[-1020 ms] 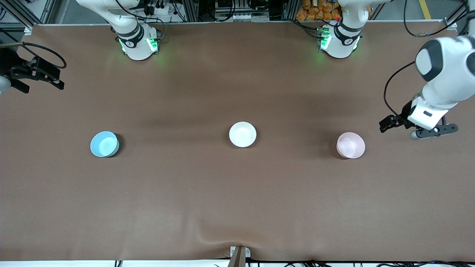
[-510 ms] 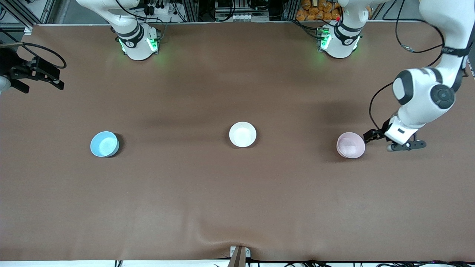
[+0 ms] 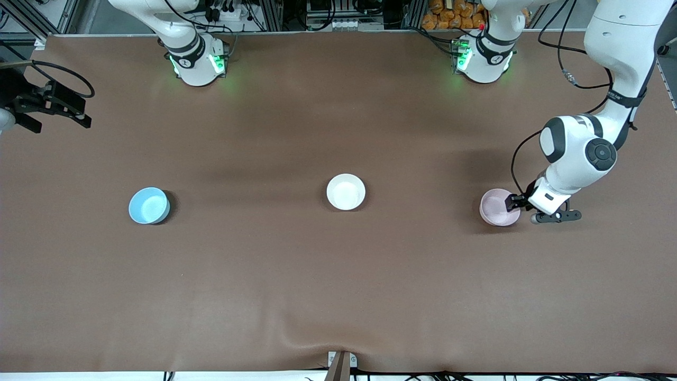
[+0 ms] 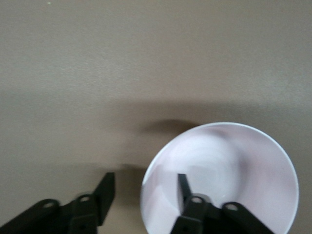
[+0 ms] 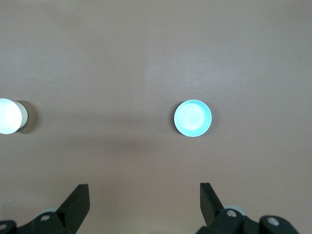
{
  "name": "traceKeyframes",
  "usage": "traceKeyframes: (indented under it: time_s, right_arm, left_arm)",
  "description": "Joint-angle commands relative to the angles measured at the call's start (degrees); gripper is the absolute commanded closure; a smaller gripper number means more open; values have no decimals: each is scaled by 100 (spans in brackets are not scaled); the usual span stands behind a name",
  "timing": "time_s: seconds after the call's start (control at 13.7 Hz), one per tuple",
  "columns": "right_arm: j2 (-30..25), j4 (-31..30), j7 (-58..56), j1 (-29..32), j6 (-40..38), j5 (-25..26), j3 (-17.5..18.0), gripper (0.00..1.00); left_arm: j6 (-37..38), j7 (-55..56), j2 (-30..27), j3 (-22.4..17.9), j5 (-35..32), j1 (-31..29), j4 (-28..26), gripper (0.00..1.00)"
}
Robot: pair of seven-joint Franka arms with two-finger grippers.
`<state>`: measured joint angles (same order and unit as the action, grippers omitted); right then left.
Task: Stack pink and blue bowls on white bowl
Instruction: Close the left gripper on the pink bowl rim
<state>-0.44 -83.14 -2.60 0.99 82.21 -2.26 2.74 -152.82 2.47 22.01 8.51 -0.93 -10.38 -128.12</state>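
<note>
While the left gripper (image 3: 517, 207) sat low at the pink bowl (image 3: 497, 207), its fingers straddled the bowl's rim on the side toward the left arm's end of the table. One finger (image 4: 184, 187) stood inside the bowl and the other (image 4: 106, 189) stood outside on the table side, with the wall between them. The fingers were apart with a gap wider than the wall, and no contact with the rim could be confirmed, so the bowl counted as not yet gripped. The pink bowl rested on the brown table (image 3: 338, 275), in a row with the white bowl (image 3: 346, 191) at mid-table and the blue bowl (image 3: 149, 205) toward the right arm's end. The white bowl lay well apart from the pink bowl, toward the right arm's end. The right gripper (image 5: 141, 207) waited high above the table with its fingers spread wide and empty, looking down on the blue bowl.
</note>
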Motion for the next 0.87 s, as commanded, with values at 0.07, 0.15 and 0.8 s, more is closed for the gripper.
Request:
traceKeyframes:
  time_s: [0.07,0.15,0.8]
  right_arm:
    - [26,78,93,24,-56,-82,-2,0]
    - [26,78,93,24,-65,-82,-2,0]
    - [26,78,93,33,-56,-91,-2,0]
  left_arm:
    - [-55,-80,58,89,-30,-8,15,100]
    - [-55,-150,110,98,-30,-8,32,100]
    - [505,138,-487,975,-12,-43,435,100]
